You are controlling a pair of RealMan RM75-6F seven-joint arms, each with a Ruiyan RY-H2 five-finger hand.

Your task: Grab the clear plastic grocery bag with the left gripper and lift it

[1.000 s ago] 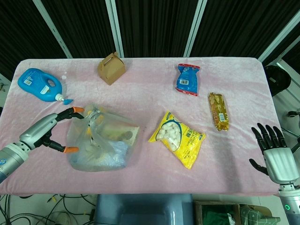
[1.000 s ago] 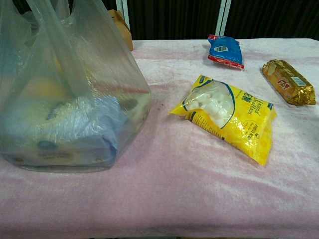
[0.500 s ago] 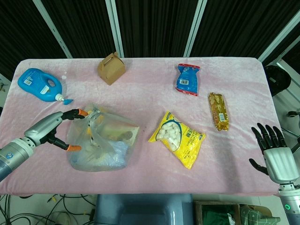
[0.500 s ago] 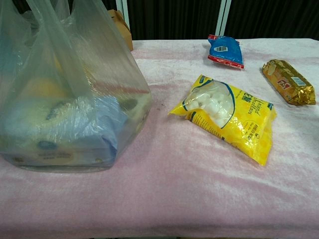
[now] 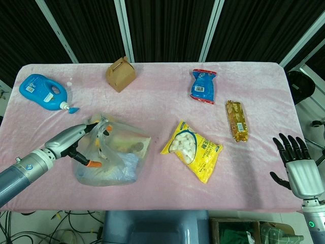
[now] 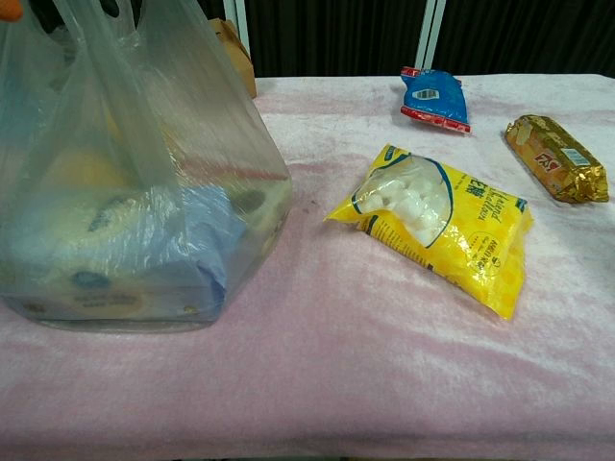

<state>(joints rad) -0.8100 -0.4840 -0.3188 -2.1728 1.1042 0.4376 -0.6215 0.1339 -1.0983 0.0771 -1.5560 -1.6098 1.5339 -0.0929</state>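
Observation:
The clear plastic grocery bag [image 5: 114,152] stands on the pink table [image 5: 152,101] at front left, filled with packaged goods, its handles sticking up. It fills the left of the chest view as the bag [image 6: 135,192]. My left hand [image 5: 76,145] reaches in from the left over the bag's left side, its orange-tipped fingers spread around the handles, nothing visibly pinched. An orange fingertip [image 6: 10,10] shows at the chest view's top left corner. My right hand [image 5: 297,165] hangs open off the table's front right corner, far from the bag.
A blue detergent bottle [image 5: 43,91] lies at the back left, a brown cardboard box [image 5: 120,74] behind the bag. A yellow snack bag [image 5: 192,150] lies right of the bag, a blue packet [image 5: 203,85] and a gold bar [image 5: 236,121] further right.
My left hand has moved right, from beside the bag to over its left side and handles. The bag and the right hand have stayed put.

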